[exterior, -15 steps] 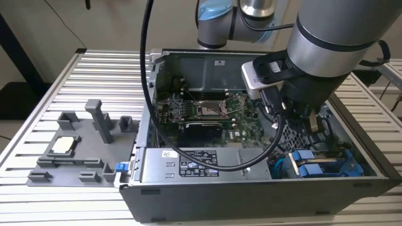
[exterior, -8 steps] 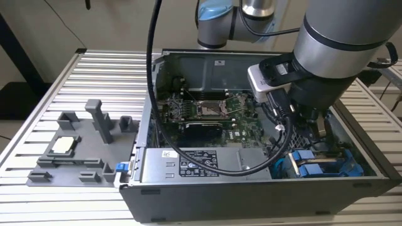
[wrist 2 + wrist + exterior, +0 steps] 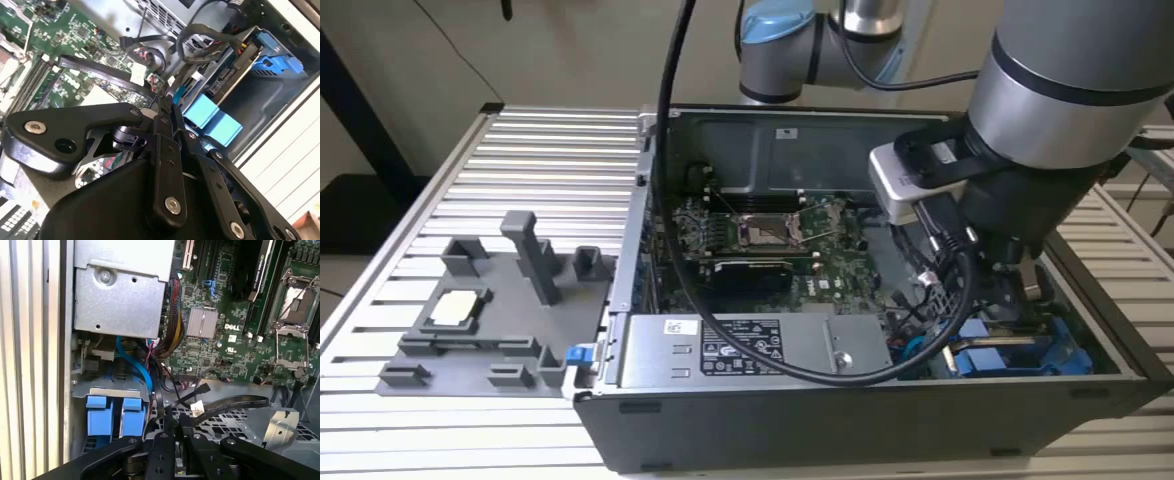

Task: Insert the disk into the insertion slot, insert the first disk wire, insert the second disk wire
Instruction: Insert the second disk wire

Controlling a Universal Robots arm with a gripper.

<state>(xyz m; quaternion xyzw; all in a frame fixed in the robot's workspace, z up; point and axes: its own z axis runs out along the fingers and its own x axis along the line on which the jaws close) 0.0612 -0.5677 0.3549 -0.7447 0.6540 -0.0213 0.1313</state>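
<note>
The open computer case [image 3: 881, 400] sat on the slatted metal table [image 3: 454, 180], and everything else I could place against it. The arm [image 3: 1067, 110] reached down into the case's corner nearest the exterior view's right, beside the power supply box [image 3: 747, 350]. The motherboard [image 3: 787, 250] lay further back, with its bare silver processor socket [image 3: 295, 310] well apart from the work. In that corner the blue-framed disk [image 3: 270, 57] looked already seated in the grey drive cage, the insertion slot [image 3: 112, 392]; two blue tabs [image 3: 212, 120] stuck out just beside it. The gripper [image 3: 167, 107] hung over the cage, its fingers pressed close together, seemingly pinching a thin dark wire [image 3: 159, 400], though I could not be sure of the grasp. I judged this to be the wire stage: doing it well would mean squaring the plug to the disk's port, keeping clear of the loose cable bundle [image 3: 210, 42], and pressing straight.
</note>
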